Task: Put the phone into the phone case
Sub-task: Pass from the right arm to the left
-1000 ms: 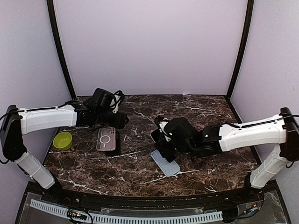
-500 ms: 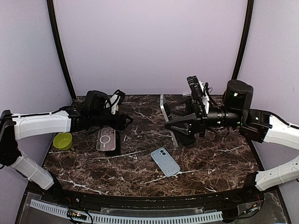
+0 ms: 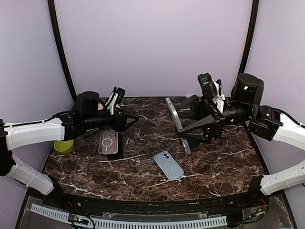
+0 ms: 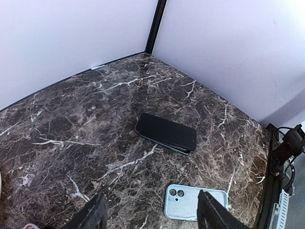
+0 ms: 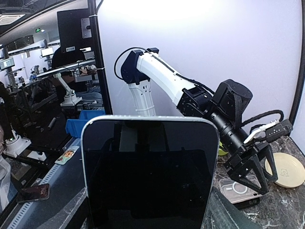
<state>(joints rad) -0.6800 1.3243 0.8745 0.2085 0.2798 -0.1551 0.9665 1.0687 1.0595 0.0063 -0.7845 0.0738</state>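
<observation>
The phone (image 3: 175,114) is clamped edge to edge in the right pincer (image 3: 183,123), whose jaws are spread to the phone's width. It is held tilted in the air, well above the surface (image 3: 224,162). The left pincer (image 3: 131,120) is held open and empty. A blue case (image 3: 168,165) lies flat below the right pincer, toward the near edge. A clear case (image 3: 107,142), laid on a dark slab (image 3: 118,148), lies below the left pincer, a little back from its tips. Which case is meant cannot be told.

Only the phone's edges are gripped, so a slip or twist may be caused if it is pressed in at an angle. A loose case may be pushed across the surface unless it is pinned by the left pincer. A corner may also be left unseated.

From the right wrist, the dark screen of the phone (image 5: 150,171) is shown ahead of the pincer, and both the grip and the blue case are hidden. From the left wrist, the blue case (image 4: 195,202) is shown ahead of the open fingers (image 4: 93,214). A dark handset (image 4: 166,132) lies flat beyond it, and only the right arm's base is seen. Whether this is matched by the top view cannot be told.
</observation>
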